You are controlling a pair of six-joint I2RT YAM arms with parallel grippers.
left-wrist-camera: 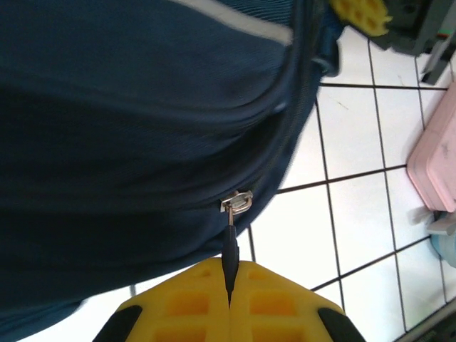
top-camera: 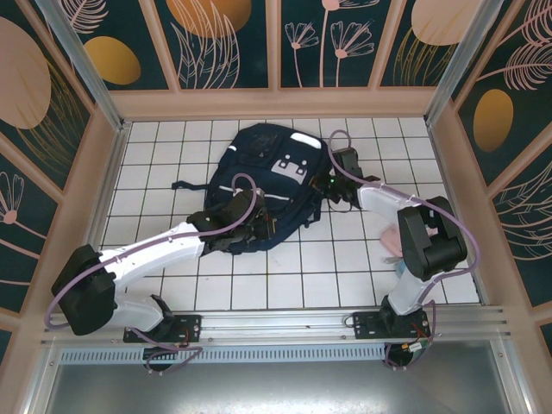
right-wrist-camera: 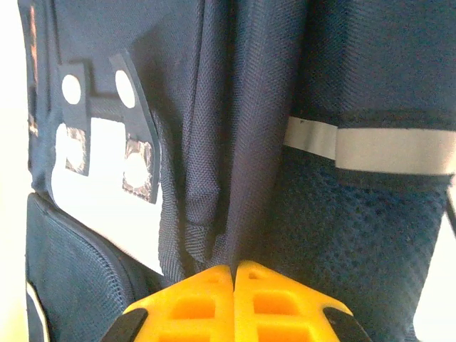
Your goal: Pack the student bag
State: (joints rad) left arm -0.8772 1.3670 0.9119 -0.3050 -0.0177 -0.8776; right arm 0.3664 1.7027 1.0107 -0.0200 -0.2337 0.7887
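Note:
The student bag [top-camera: 259, 177] is a dark navy backpack with white reflective stripes and grey-white patches, lying flat mid-table. At its near edge my left gripper [top-camera: 248, 226] is shut on the black zipper pull [left-wrist-camera: 229, 260], which hangs from a metal slider [left-wrist-camera: 238, 203] on the bag's seam [left-wrist-camera: 142, 142]. The yellow fingers [left-wrist-camera: 192, 303] pinch the pull between them. My right gripper [top-camera: 332, 190] sits at the bag's right side, shut on a fold of navy fabric [right-wrist-camera: 228, 214] beside the white stripe [right-wrist-camera: 370, 146] and patch [right-wrist-camera: 100, 178].
A pink box [top-camera: 392, 241] lies on the white tiles right of the bag, partly behind the right arm; the pink box [left-wrist-camera: 434, 160] also shows in the left wrist view. Wooden walls enclose the table on three sides.

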